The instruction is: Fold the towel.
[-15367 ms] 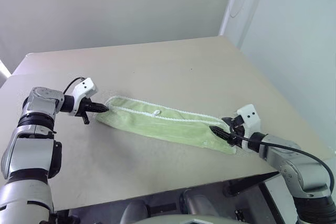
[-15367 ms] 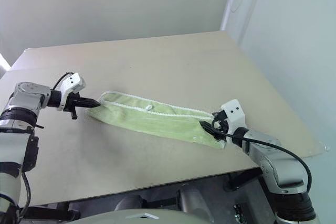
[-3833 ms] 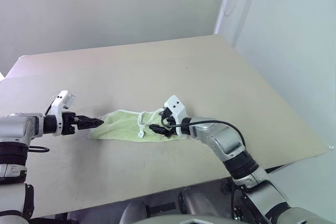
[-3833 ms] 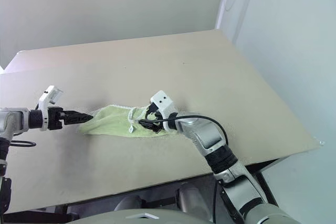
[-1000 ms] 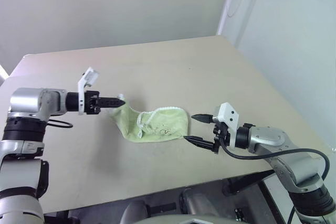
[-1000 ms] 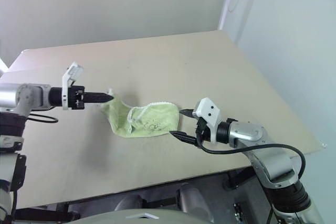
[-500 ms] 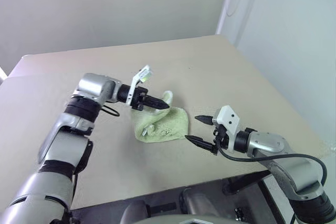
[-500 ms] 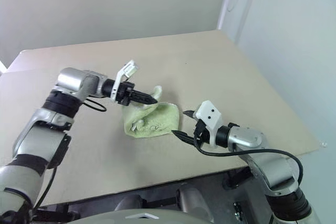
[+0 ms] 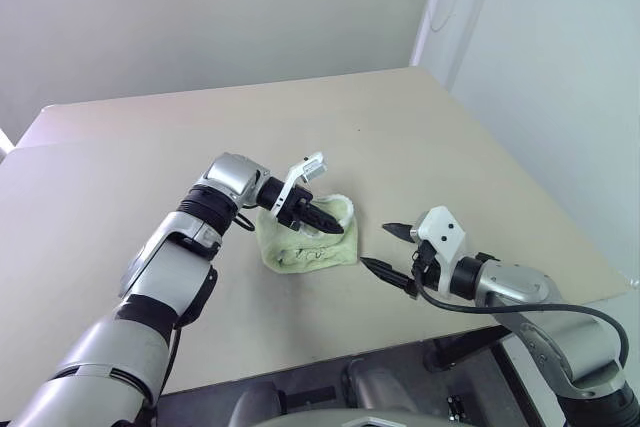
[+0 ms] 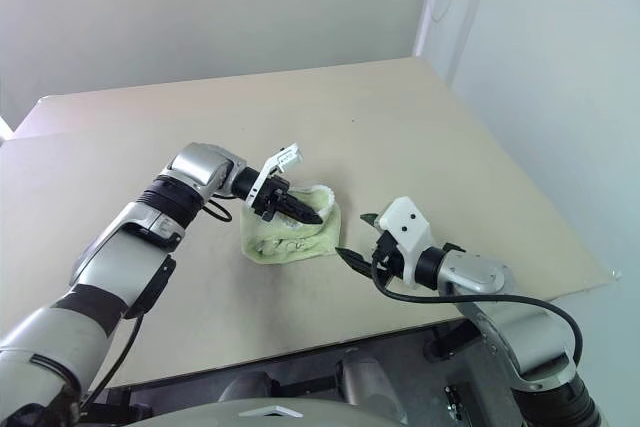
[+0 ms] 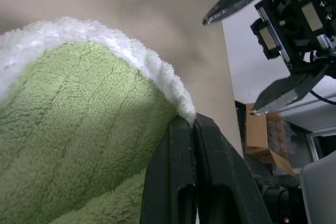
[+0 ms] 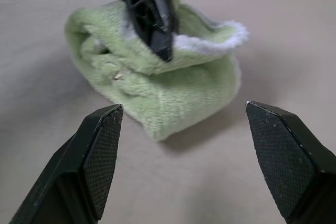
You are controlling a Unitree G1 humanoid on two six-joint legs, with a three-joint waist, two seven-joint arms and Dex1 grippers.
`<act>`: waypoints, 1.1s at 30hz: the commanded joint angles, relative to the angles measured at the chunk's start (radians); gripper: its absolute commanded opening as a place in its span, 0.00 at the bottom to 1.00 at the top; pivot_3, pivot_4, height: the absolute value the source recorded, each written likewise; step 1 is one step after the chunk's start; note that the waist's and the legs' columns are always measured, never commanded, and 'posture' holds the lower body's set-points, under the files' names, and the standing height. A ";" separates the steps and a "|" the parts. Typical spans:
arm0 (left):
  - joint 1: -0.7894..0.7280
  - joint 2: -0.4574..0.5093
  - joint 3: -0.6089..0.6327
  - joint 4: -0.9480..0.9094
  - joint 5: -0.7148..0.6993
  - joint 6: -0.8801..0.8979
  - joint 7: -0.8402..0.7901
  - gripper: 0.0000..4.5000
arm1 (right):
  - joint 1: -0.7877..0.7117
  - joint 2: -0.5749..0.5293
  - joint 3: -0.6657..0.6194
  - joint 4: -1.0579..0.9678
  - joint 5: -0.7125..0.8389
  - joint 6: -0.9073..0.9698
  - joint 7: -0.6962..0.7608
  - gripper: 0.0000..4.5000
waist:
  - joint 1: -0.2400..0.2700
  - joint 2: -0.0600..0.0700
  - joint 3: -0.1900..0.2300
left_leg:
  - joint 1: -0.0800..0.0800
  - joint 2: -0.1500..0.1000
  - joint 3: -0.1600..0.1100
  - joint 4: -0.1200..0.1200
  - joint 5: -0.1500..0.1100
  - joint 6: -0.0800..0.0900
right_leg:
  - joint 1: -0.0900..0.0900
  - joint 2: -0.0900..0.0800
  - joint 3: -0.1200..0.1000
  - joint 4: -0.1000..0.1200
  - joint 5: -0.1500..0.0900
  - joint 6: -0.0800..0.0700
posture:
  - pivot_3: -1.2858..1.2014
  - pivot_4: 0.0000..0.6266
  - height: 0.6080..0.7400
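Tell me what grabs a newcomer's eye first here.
The lime-green towel, bunched mid-table on the beige table, with the left gripper pinching its white edge over the pile. To its right, the right gripper hangs open, clear of the cloth, pointing at it.

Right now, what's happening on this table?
A humanoid robot is partway through folding a small green towel on a beige table. Its left pincer is pinched shut on the towel's white-edged rim, holding that end raised over the rest of the cloth, which lies bunched in a loose heap. The right pincer waits open just beside the towel, pointing at it without touching. The fold is not laid flat yet.
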 commanded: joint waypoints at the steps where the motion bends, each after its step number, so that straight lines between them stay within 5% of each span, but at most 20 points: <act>1: 0.006 0.003 0.011 -0.060 -0.007 -0.002 -0.046 0.31 | -0.015 -0.001 -0.006 -0.028 -0.008 -0.005 -0.008 0.86 | -0.001 0.000 0.000 | 0.000 0.000 0.000 0.000 0.000 0.000 | 0.000 0.000 0.000 0.000 0.000 0.000 | 0.52 0.00 1.00; 9: 0.000 0.022 0.043 -0.115 -0.013 -0.006 -0.057 0.91 | -0.023 0.001 0.006 0.001 -0.035 -0.018 0.002 0.86 | -0.001 0.000 0.000 | 0.000 0.000 0.000 0.000 0.000 0.000 | 0.000 0.000 0.000 0.000 0.000 0.000 | 0.52 0.00 1.00; 18: -0.085 0.100 0.180 -0.165 -0.059 -0.016 -0.034 0.91 | -0.028 0.009 0.016 0.014 -0.042 -0.028 0.012 0.86 | -0.001 0.000 0.000 | 0.000 0.000 0.000 0.000 0.000 0.000 | 0.000 0.000 0.000 0.000 0.000 0.000 | 0.52 0.00 1.00; 25: -0.126 0.181 0.239 -0.024 -0.023 -0.080 0.008 0.91 | -0.048 0.021 0.038 0.036 -0.051 -0.037 0.018 0.86 | -0.001 0.000 0.000 | 0.001 0.000 0.000 0.000 0.000 0.000 | 0.000 0.000 0.000 0.000 0.000 0.000 | 0.52 0.00 1.00; 33: 0.081 0.145 0.120 -0.340 -0.057 0.025 -0.034 0.91 | -0.085 0.019 0.043 0.080 -0.058 -0.044 0.036 0.86 | 0.008 0.000 0.000 | 0.000 0.000 0.000 0.000 0.000 0.000 | 0.001 -0.001 0.000 -0.001 0.000 0.001 | 0.52 0.00 1.00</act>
